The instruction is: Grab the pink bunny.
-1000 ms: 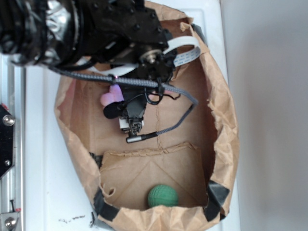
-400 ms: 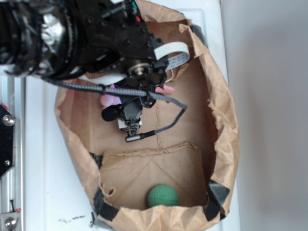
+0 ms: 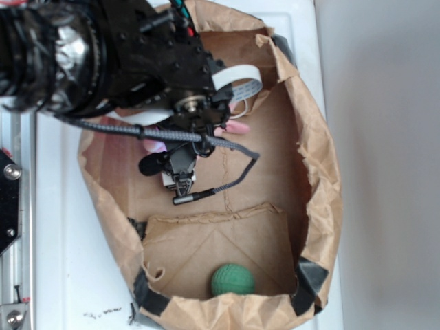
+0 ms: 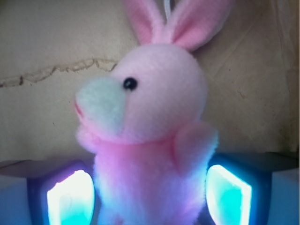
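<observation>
My gripper [image 4: 150, 192] is open around the pink bunny [image 4: 150, 136]: in the wrist view the plush body sits unsqueezed between my two lit fingers [image 4: 70, 199], one glowing cyan pad on each side, no fur bulging over either. Bunny is upright in that view, whitish muzzle turned left, black eye visible, both ears up at the top edge with a thin white loop between them. Behind it is brown paper with a torn crease running across. In the exterior view my arm [image 3: 103, 55] reaches in from the top left over an open paper bag [image 3: 323, 179] lying on a white table [image 3: 62, 227]. The arm body covers most of the bunny [image 3: 237, 128]; only pink bits show, one just right of the wrist and another at its left edge by the braided cable [image 3: 172, 133]. Can't tell from that view whether the bunny touches the bag floor. A green knitted ball [image 3: 232, 280] sits at the bottom end of the bag, well apart from the gripper [image 3: 189, 134]. Black tape patches [image 3: 309, 282] hold the bag's lower corners.
</observation>
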`<state>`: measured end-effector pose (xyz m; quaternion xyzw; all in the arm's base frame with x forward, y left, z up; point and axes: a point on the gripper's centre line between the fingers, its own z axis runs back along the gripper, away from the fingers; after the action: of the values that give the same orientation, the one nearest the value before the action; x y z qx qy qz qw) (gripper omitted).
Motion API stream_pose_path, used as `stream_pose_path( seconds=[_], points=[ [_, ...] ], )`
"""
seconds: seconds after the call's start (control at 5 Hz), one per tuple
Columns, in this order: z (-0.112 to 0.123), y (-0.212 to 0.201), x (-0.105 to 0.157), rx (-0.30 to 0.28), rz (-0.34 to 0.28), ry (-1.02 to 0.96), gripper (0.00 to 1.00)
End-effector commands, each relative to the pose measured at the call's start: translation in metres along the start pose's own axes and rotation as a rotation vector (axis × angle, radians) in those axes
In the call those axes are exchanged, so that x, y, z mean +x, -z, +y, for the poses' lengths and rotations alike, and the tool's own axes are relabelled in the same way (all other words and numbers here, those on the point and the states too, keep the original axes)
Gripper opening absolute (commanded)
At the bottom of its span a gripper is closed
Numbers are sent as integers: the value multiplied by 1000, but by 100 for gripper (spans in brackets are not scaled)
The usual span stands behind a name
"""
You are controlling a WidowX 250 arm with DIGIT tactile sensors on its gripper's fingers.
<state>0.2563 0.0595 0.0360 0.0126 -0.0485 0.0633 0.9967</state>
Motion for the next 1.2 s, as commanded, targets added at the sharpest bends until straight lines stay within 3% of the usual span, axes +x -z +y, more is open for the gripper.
stream_pose_path(
  seconds=[0.0,0.4,0.6,1.0],
  points=[
    [-6,-9,11,3,-38,27,100],
    [-7,-9,9,7,-26,25,100],
    [-5,-8,13,2,-21,13,0],
    [-1,-11,18,1,-30,0,0]
  ],
)
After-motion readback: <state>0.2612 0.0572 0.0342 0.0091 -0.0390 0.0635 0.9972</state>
